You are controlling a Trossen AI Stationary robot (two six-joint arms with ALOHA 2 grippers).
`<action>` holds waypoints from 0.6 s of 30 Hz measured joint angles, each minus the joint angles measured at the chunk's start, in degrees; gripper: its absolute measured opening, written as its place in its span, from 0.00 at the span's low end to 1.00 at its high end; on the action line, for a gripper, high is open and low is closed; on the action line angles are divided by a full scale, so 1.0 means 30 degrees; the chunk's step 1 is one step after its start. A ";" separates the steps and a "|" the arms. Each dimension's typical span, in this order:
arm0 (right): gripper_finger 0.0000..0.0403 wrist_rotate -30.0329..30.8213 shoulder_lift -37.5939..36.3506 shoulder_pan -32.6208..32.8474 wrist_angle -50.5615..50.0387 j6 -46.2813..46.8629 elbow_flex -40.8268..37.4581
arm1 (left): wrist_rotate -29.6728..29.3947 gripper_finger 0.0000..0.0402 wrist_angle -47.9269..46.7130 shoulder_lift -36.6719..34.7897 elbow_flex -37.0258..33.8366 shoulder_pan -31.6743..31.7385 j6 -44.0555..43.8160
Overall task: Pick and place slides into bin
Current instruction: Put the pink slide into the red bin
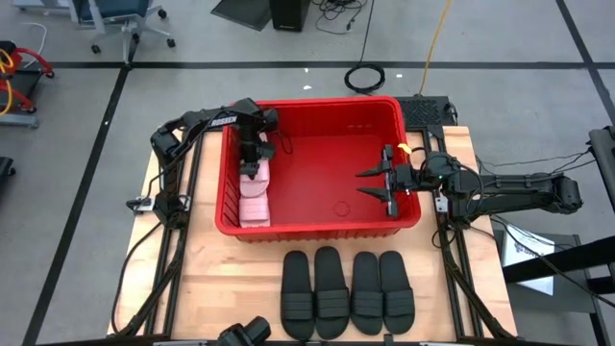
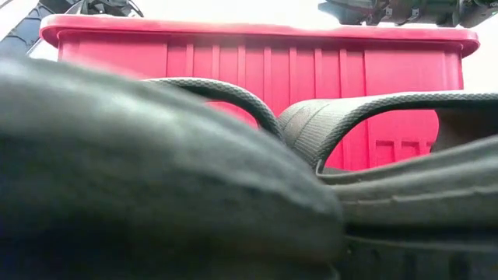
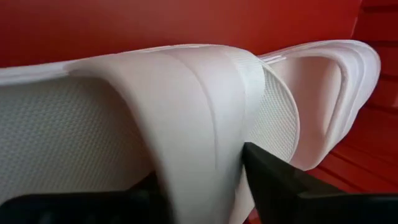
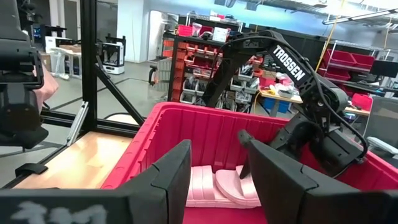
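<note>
**Fingers straddle a pink slide in the bin**

Left fingers [image 3: 273, 186] sit either side of a pink slide's [image 1: 256, 197] strap; whether they grip it is unclear. Right fingers [image 1: 384, 183] hang parted, empty, over the bin [image 1: 317, 229]. Two pink slides lie inside; four black slides [image 1: 346, 291] rest on the surface [image 1: 221, 288], blocking the low view.

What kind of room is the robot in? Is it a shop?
Probably a robotics lab or workshop, not a shop. Behind the red bin stand shelves of parts bins and cluttered workbenches, and an office chair sits on the floor.
</note>
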 joint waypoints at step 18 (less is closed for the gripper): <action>0.37 -0.0014 0.0000 0.0000 -0.0060 -0.0045 0.0000 | -0.2001 0.52 0.0040 -0.0095 0.0029 -0.1024 -0.1254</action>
